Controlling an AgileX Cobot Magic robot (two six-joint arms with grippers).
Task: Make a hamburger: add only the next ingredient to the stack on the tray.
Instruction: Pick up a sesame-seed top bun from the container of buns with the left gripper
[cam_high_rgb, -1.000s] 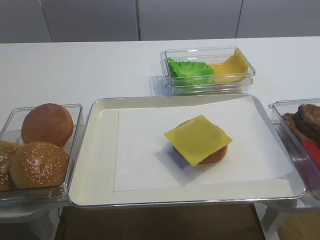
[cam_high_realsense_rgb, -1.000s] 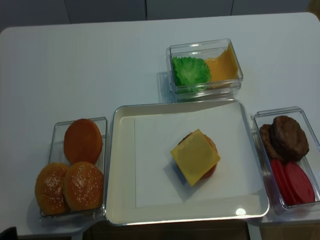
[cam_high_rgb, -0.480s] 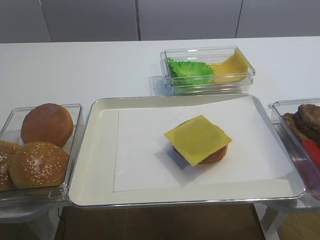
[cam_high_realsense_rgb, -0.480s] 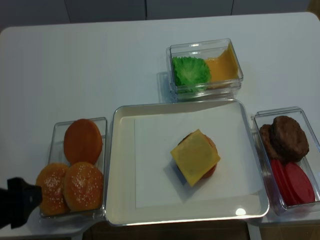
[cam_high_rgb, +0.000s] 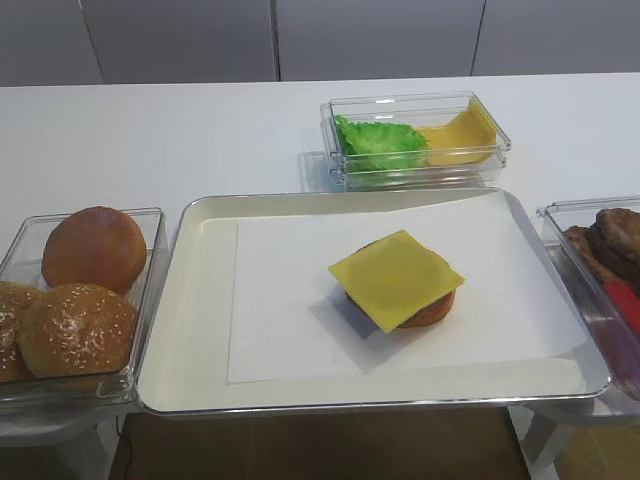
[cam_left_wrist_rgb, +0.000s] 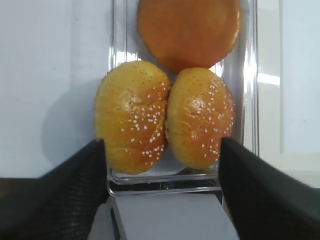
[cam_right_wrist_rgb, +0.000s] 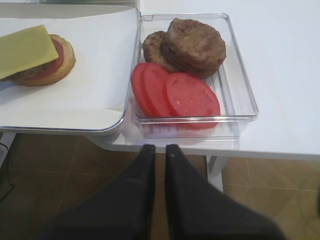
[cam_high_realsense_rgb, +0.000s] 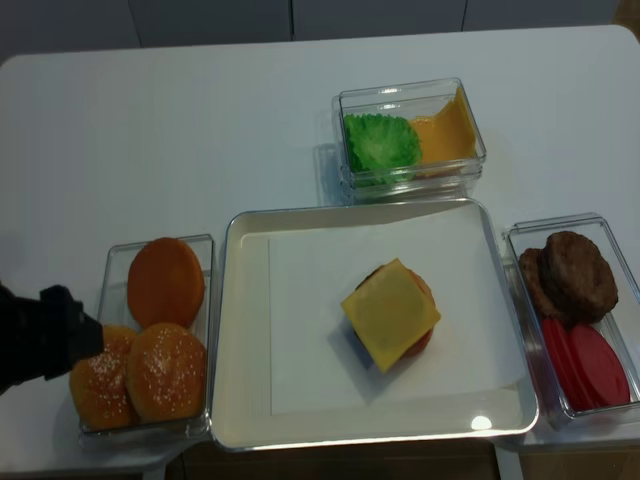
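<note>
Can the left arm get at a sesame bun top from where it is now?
Probably yes: the left gripper is open just short of the two sesame bun tops, nothing between them.

The cheese slice (cam_high_rgb: 397, 278) is covering most of the patty and bun base under it. The picture's right edge is cutting off the box of patties (cam_high_rgb: 606, 262) in the high view. The left edge is cutting off one sesame bun (cam_high_rgb: 10, 330). The left arm (cam_high_realsense_rgb: 40, 335) is hiding part of a sesame bun in the other high view.
</note>
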